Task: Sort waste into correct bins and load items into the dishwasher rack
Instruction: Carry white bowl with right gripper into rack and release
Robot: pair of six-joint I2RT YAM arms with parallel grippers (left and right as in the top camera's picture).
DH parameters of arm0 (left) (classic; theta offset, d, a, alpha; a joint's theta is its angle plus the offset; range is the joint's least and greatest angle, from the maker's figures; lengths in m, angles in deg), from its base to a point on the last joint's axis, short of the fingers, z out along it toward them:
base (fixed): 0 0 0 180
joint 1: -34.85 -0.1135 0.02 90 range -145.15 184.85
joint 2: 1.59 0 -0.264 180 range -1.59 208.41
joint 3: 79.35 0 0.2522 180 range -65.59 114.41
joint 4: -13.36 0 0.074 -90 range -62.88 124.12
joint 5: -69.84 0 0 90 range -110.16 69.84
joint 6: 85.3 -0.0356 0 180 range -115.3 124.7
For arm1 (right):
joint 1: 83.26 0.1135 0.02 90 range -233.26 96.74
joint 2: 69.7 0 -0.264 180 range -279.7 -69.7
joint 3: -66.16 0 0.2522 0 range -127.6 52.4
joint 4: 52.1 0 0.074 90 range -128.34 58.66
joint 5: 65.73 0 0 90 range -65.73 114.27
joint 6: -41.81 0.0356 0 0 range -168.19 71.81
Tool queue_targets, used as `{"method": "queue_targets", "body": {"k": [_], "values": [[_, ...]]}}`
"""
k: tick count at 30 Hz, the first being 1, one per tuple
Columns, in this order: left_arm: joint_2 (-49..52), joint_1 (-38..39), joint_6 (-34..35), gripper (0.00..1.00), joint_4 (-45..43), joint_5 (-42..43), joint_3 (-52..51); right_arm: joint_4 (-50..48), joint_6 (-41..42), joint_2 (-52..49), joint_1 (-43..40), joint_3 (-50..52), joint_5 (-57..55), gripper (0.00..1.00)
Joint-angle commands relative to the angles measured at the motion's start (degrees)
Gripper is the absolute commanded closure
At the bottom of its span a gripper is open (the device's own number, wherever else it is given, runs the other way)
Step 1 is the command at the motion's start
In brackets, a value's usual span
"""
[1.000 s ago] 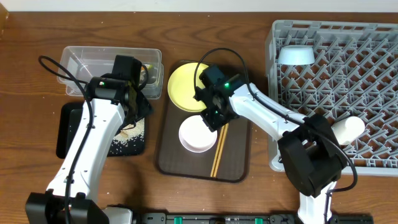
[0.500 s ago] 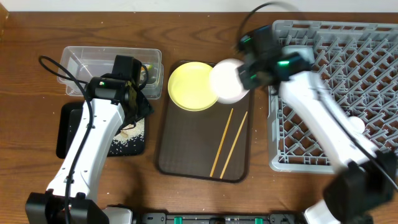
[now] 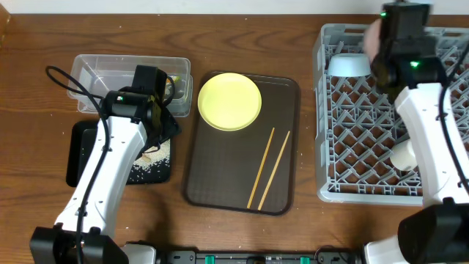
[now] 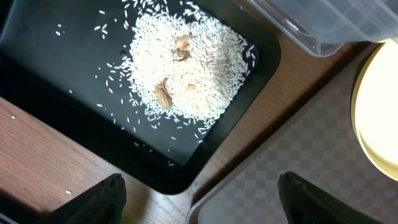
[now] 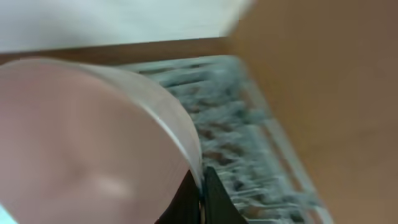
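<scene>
Leaving the brown tray (image 3: 220, 187), I am bringing the white bowl (image 5: 87, 143), pinched in my right claw (image 5: 200, 199), over the rack (image 3: 366, 147).

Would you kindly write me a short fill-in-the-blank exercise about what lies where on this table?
1. The black tray holds loose ___.
2. On the brown tray lie a plate and two wooden ___.
3. The plate is coloured ___.
4. The blue bowl sits in the grey ___.
Missing words: rice; chopsticks; yellow; rack.
</scene>
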Motion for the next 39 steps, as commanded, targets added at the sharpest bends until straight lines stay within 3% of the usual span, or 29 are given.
{"method": "queue_targets", "body": {"k": [1,11,27,31,39], "values": [[0.22,-0.42,0.94,0.19,0.35,-1.33,0.66,-2.25,-1.01,-2.62,-2.43,-0.22,-14.12,0.99],[0.22,-0.42,0.94,0.19,0.37,-1.33,0.66,-6.32,-2.16,-12.46,-6.43,-0.22,-15.32,0.99],[0.22,-0.42,0.94,0.19,0.42,-1.31,0.66,-5.46,-1.88,-18.53,-0.61,-0.04,-13.99,0.99],[0.22,-0.42,0.94,0.19,0.42,-1.31,0.66,-1.95,-1.25,-18.53,0.81,-0.04,-13.97,0.99],[0.22,-0.42,0.94,0.19,0.37,-1.33,0.66,13.00,10.93,-18.36,2.12,-0.07,-8.98,0.99]]}}
